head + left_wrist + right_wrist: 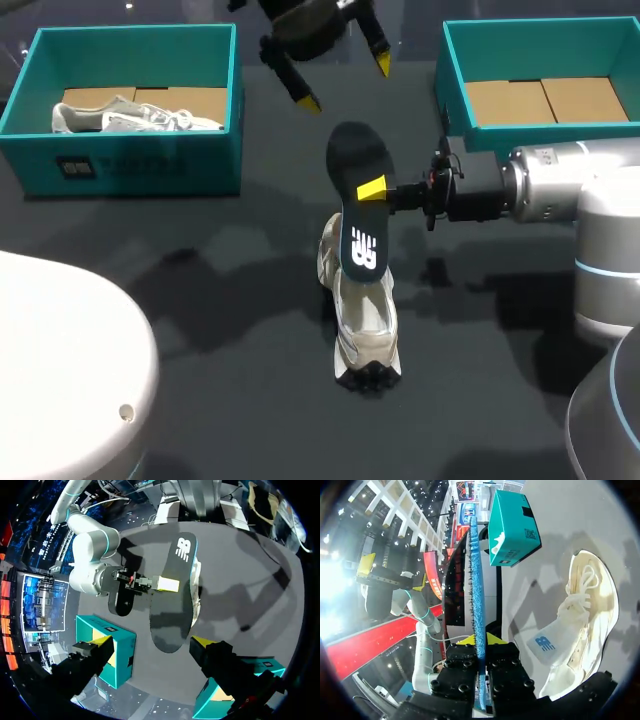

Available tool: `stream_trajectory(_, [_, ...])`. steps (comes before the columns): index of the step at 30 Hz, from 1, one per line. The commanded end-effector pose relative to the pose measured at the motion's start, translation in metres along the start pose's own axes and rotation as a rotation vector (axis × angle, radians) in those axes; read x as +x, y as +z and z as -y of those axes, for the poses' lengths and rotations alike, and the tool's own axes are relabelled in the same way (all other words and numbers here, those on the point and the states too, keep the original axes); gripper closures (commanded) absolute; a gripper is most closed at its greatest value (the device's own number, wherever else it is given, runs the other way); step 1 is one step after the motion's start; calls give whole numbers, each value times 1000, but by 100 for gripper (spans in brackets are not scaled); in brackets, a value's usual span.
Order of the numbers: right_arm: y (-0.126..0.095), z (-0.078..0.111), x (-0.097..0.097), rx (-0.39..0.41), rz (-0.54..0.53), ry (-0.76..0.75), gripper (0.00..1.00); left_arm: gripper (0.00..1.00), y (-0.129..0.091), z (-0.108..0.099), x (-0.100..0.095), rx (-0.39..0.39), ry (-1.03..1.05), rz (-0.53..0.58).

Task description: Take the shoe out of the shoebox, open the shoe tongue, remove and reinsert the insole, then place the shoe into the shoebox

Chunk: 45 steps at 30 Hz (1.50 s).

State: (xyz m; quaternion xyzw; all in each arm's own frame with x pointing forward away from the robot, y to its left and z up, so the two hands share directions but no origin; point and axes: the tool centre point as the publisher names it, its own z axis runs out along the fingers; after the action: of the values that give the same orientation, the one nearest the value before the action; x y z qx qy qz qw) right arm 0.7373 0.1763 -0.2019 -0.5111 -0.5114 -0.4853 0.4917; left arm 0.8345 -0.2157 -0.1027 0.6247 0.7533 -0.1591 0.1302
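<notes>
Right tool (372,188) pinches insole (352,158) above shoe (366,322).

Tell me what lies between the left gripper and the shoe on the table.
The black insole, held by the right gripper, above the shoe; the head view shows it.

Work surface: a dark grey matte tabletop (480,400), flat and unpatterned, seen from above. Soft-edged shadows (230,290) overlap across its middle, darker than the evenly lit areas around them. The same surface appears paler in the left wrist view (240,570) and the right wrist view (590,535).
</notes>
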Motion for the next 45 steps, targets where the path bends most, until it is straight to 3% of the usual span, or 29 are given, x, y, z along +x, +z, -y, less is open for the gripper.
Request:
stream_trajectory(1, [1,0,0,-1,2,1,100,0,-2,0,-11,-29,66,-580])
stream_trajectory(8, [1,0,0,-1,2,1,100,0,0,3,-15,-39,94,-645])
stream_trajectory(23, [1,0,0,-1,2,1,100,0,6,10,-11,-1,106,-603])
stream_trajectory(35, [1,0,0,-1,2,1,100,0,-5,12,21,51,69,-344])
stream_trajectory(45, [1,0,0,-1,2,1,100,0,-13,27,50,-16,105,-42])
